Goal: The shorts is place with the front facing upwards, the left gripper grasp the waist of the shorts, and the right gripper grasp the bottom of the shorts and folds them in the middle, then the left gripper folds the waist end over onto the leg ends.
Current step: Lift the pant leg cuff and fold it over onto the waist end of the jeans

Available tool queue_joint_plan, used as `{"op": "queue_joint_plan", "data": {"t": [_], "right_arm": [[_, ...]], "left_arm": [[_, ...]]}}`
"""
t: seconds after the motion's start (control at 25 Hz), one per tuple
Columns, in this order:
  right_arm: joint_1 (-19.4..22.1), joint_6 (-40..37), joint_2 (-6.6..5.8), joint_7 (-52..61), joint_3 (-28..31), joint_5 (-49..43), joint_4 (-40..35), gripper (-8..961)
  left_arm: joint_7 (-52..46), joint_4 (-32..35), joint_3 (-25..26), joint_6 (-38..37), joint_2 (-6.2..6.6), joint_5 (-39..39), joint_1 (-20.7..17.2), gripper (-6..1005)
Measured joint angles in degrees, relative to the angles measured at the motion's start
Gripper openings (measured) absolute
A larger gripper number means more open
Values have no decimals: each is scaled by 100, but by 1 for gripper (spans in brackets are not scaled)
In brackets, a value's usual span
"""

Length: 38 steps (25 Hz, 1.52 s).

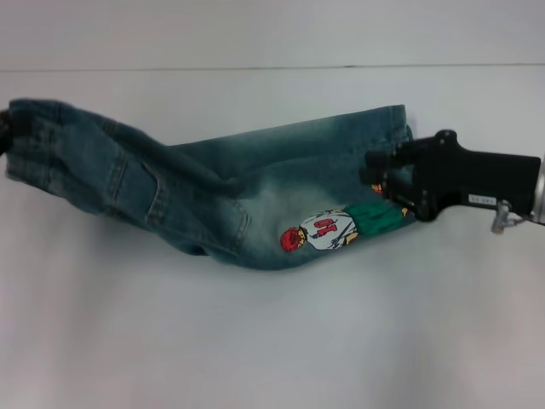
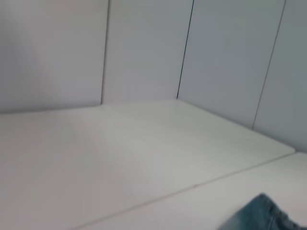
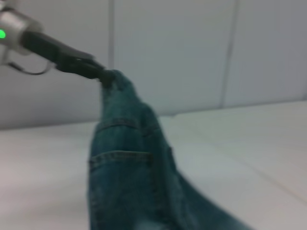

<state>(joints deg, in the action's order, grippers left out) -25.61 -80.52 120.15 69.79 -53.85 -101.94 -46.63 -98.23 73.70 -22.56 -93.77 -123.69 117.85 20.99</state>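
At 9 o'clock I see my left gripper [image 1: 7, 136] clamped on the waist of the shorts [image 1: 25, 141], lifted. The shorts [image 1: 221, 196] stretch across the white surface [image 1: 272, 341]. At 3 o'clock my right gripper [image 1: 381, 177] is open over the leg ends [image 1: 396, 136].

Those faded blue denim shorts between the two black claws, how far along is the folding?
Only one grasp looks done: the left gripper is shut on the waist, and the right gripper is open at the leg ends. The faded blue denim shorts with the cartoon patch are bunched lengthwise, the waist lifted and the leg ends on the white table, so the middle fold is in hand. Folding the waist over the leg ends is left.
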Motion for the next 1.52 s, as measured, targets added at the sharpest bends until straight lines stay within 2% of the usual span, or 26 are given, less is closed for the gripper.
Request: {"op": "queue_joint_plan", "data": {"t": [0.12,0.16,0.24,0.44,0.56,0.84,1.0,1.36,1.52], "right_arm": [[-118,428,3,-419,-47,399,444,312],[-149,517,6,-525,-63,465,550,299],[-246,741,7,-748,-101,560,811,274],[-515,1262,16,-1347,-267,882,1503,46],[-746,1643,33,-1753,-464,1267,2018,-1],[-1465,2422,100,-2516,-970,2180,3025,0],[-2108,2807,124,-3071,-1119,2649,3807,0],[-3156,3185,141,-3131,-1142,2635,4799,1],[-3347,3128,141,-3214,-1104,2467,5000,1]], "left_arm": [[-131,73,-2,-12,10,-25,117,35],[-295,82,-3,-8,67,-12,306,36],[-371,74,-3,3,101,2,376,36],[-618,81,-11,-22,184,-54,643,38],[-777,168,-96,-45,196,-82,765,38],[-1214,399,-500,-121,223,-435,979,40],[-1311,414,-597,-102,228,-555,1111,41],[-1540,498,-915,-69,212,-720,1257,44],[-1660,557,-1082,-43,186,-830,1296,45]]}}
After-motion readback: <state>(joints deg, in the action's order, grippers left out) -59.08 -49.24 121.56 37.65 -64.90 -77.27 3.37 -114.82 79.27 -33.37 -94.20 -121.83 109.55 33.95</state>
